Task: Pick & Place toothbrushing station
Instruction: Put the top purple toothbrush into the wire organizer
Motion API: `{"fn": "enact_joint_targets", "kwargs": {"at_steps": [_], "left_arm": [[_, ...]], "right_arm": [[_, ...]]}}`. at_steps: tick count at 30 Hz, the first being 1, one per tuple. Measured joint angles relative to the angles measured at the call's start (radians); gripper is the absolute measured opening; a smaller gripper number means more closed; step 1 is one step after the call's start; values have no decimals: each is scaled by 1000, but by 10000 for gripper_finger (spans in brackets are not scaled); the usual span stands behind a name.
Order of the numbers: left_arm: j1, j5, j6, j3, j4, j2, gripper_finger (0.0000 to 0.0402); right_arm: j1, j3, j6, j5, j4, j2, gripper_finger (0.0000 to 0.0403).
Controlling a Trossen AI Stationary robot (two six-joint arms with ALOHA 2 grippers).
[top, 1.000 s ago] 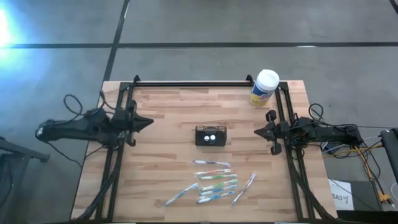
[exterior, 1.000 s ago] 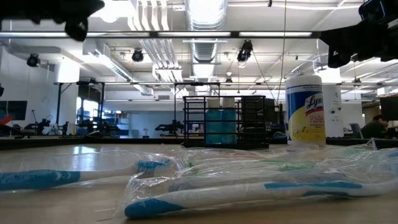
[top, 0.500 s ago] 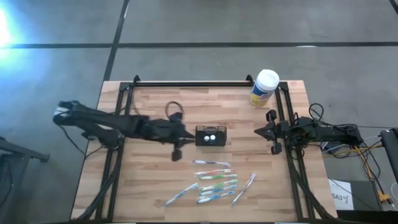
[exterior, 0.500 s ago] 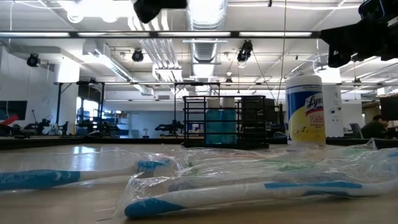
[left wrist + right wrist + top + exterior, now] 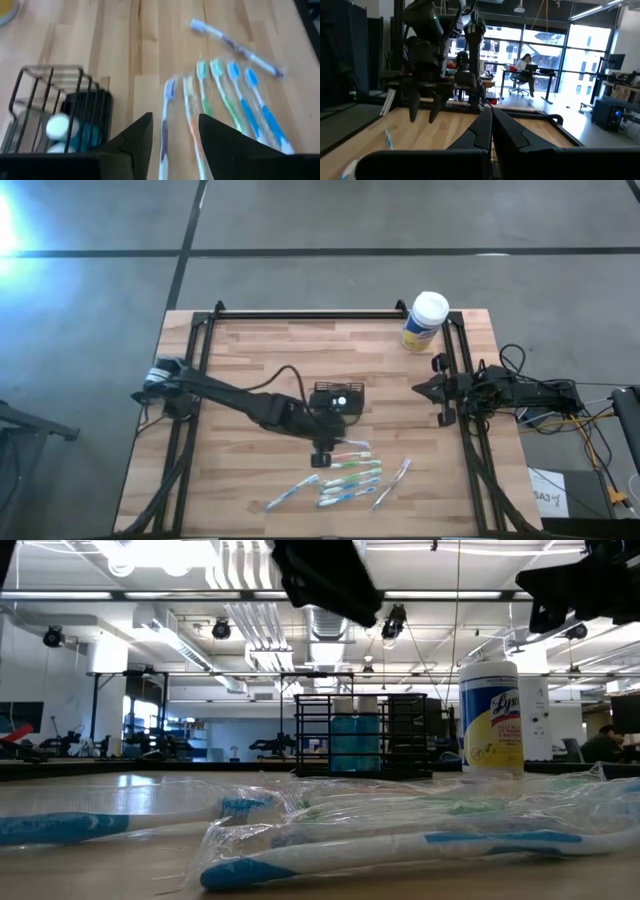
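The toothbrushing station, a small black mesh caddy, stands on its base at the table's middle, with white-capped blue bottles inside; it also shows in the low view and the left wrist view. Several plastic-wrapped toothbrushes lie flat on the table nearer the front edge. My left gripper is open and empty, above the table between the caddy and the toothbrushes; its fingers touch nothing. My right gripper is shut and waits at the table's right edge.
A yellow canister with a white lid stands at the far right corner, and shows in the low view. Black frame rails run along the far, left and right edges. Bare wood lies left of the caddy.
My left arm has swung from the table's left edge toward its middle. Its gripper has gone past the caddy's left side to the near side of the caddy, over the toothbrushes. The caddy and toothbrushes have stayed in place.
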Motion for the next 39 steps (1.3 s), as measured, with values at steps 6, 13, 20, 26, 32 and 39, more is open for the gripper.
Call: {"fn": "enact_joint_targets", "kwargs": {"at_steps": [6, 13, 20, 26, 32, 39], "left_arm": [[-2, 0, -2, 26, -19, 105, 165], [-14, -4, -14, 18, -6, 181, 165], [-16, -16, -27, 18, 10, 240, 167], [-14, -54, -15, 18, 31, 262, 167], [-8, -57, -13, 17, 28, 282, 167], [8, -85, -14, 17, 27, 283, 160]], "right_arm": [[1, -5, 23, 0, 0, 1, 8], [1, -20, 104, -1, -1, 1, 8], [1, -29, 129, -2, -1, 1, 8], [1, -46, 162, -2, 0, 13, 8], [1, -49, 177, -2, 1, 14, 8], [1, -50, 172, -2, 1, 13, 8]]}}
